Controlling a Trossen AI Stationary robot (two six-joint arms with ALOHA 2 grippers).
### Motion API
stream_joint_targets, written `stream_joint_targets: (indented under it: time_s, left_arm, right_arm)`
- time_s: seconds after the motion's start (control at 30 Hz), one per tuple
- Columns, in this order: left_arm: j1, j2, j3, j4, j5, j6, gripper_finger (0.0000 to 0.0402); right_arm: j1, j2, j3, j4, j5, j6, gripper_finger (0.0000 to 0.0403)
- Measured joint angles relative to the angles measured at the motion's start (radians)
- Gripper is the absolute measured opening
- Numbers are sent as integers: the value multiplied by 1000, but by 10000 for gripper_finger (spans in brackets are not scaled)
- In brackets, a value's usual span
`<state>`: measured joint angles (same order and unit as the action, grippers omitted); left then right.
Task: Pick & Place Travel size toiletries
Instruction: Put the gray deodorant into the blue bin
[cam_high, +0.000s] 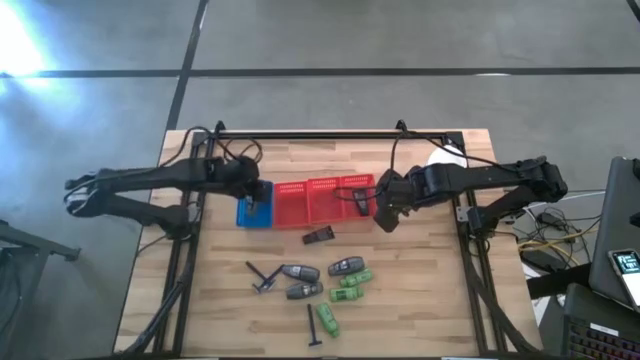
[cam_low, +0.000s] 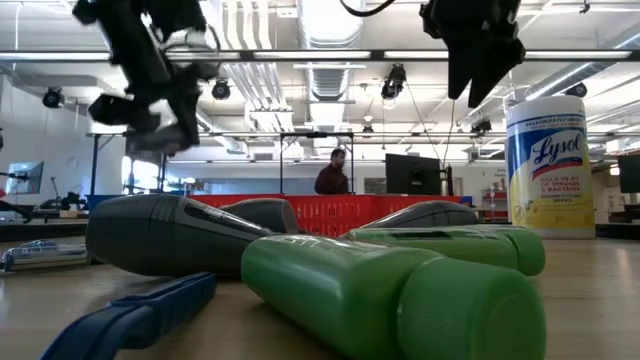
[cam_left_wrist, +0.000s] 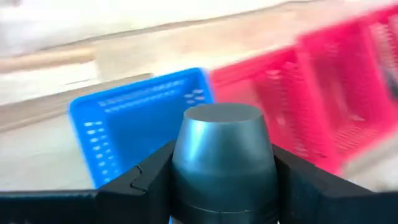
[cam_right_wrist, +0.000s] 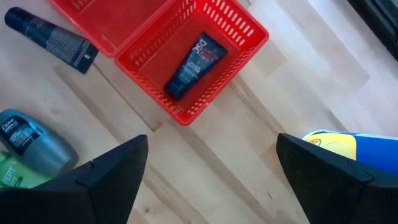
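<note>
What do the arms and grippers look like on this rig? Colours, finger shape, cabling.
Both arms are dark, near-black, jointed links, with black cables looping at their bases. The left gripper has two chunky matte black fingers with stepped inner edges. The right gripper has broad, black, wedge-shaped fingers with plain faces. No markings are visible on either.

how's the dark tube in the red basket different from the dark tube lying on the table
The dark flat tube in the red plastic basket lies inside a compartment at the basket's end; the dark flat tube on the wooden table lies outside, on bare wood beside the basket. The first shows a red-marked label, the second pale print. Both are slim, dark, lying flat, and untouched by any gripper.
</note>
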<state>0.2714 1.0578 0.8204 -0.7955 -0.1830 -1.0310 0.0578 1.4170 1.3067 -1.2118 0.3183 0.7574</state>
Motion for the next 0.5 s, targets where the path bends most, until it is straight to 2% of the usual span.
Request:
stream_joint_targets:
  time_s: [0.23, 0.3, 0.4, 0.5]
  left_arm:
    - [44, 51, -104, 53, 9, -13, 210]
    - [43, 71, -108, 65, 6, -22, 236]
    - [44, 91, -108, 83, -21, -23, 298]
    - [43, 96, -103, 81, -1, -21, 348]
  right_arm:
    - [1, 0, 0, 11, 6, 2, 332]
    - [1, 0, 0, 12, 13, 2, 331]
    - [1, 0, 0, 12, 21, 2, 337]
    - [1, 0, -1, 12, 21, -5, 348]
